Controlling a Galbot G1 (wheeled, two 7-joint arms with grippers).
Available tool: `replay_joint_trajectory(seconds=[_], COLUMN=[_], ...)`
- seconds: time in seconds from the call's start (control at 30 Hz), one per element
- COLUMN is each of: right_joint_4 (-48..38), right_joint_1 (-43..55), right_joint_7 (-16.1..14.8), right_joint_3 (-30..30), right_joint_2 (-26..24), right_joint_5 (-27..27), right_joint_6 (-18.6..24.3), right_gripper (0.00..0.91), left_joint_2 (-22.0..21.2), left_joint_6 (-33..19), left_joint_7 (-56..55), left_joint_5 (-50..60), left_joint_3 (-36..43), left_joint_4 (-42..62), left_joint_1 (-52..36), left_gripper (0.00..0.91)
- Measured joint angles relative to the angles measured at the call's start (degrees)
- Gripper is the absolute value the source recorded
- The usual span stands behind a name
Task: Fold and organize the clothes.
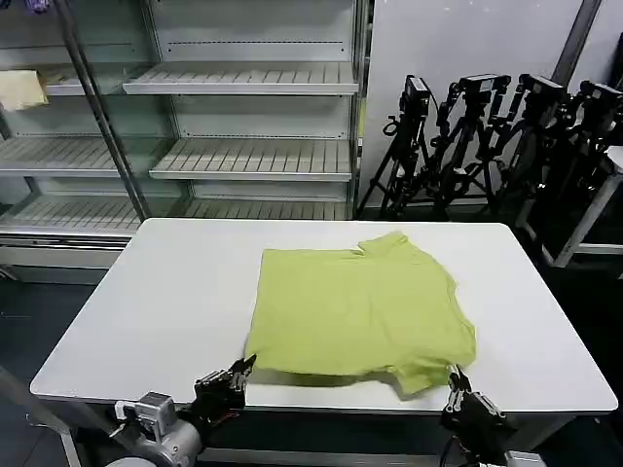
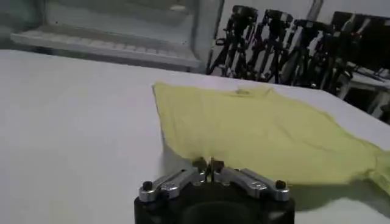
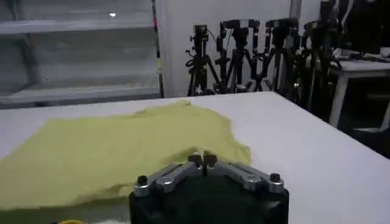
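The clothes are one lime yellow-green shirt (image 1: 360, 311), spread unfolded on the white table (image 1: 156, 302) with its near edge lifted, collar toward the right side. My left gripper (image 1: 243, 367) is shut at the table's front edge, its tips right at the shirt's near-left corner. In the left wrist view the shirt (image 2: 262, 128) spreads just beyond that gripper (image 2: 208, 164). Raised above the table at the front right, my right gripper (image 1: 455, 375) is also shut, holding up the rumpled near-right corner. From the right wrist, the shirt (image 3: 109, 152) lies just past the closed tips of this gripper (image 3: 203, 160).
Empty display shelves (image 1: 253, 156) stand behind the table, with a pale cream cloth (image 1: 21, 89) on an upper-left shelf. A row of black tripods (image 1: 487, 136) lines the back right wall. Bare tabletop lies on both sides of the shirt.
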Motion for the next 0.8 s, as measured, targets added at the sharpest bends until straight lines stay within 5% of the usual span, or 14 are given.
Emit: replay_joint_trajectory(seconds=[0.8], right_joint_4=[-9.8], right_joint_1=[14.8], right_joint_7=[1.2], right_joint_3=[2.0], right_joint_2=[-9.5], right_joint_5=[8.0], right_joint_6=[-0.2], right_gripper=[0.000], left_joint_2=[-0.1], left_joint_6=[-0.5], left_joint_7=[0.8], left_joint_5=[-4.6], left_joint_3=[2.5], left_joint_4=[7.0], left_joint_1=[-11.1], left_gripper=[0.101])
